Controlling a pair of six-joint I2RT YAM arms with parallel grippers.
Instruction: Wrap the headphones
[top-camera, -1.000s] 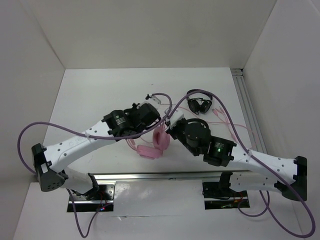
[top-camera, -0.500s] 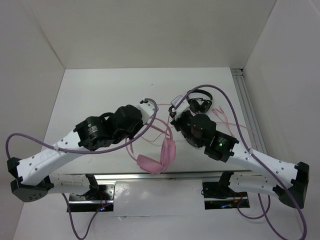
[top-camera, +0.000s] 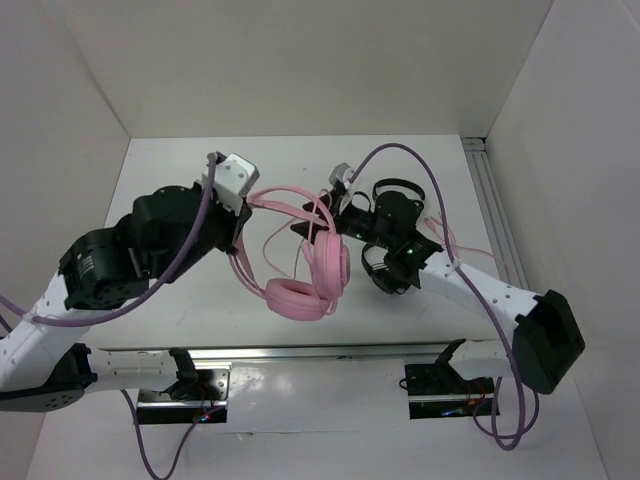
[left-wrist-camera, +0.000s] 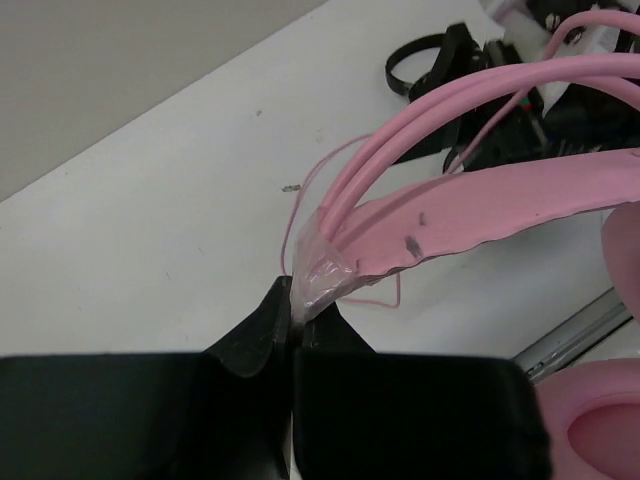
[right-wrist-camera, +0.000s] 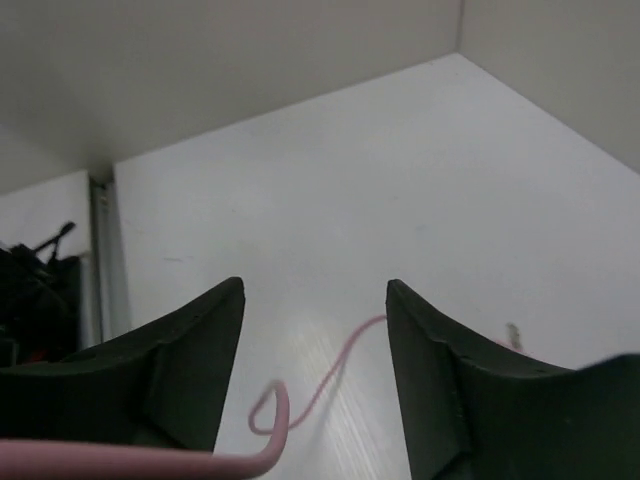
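I'm hoisting the headphones (top-camera: 312, 268) higher than before, headband (top-camera: 285, 192) stretching left-right; left pincer (left-wrist-camera: 293, 300) clenching it, right pincer (right-wrist-camera: 315, 285) released

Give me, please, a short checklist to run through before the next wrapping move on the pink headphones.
1. Grip: left end effector shut on the headphones at the headband end: ok.
2. Readiness: right end effector open to take the cable: ok.
3. Cable lined up between the right fingers: cannot tell.
4. Cable free of the black headphones: cannot tell.
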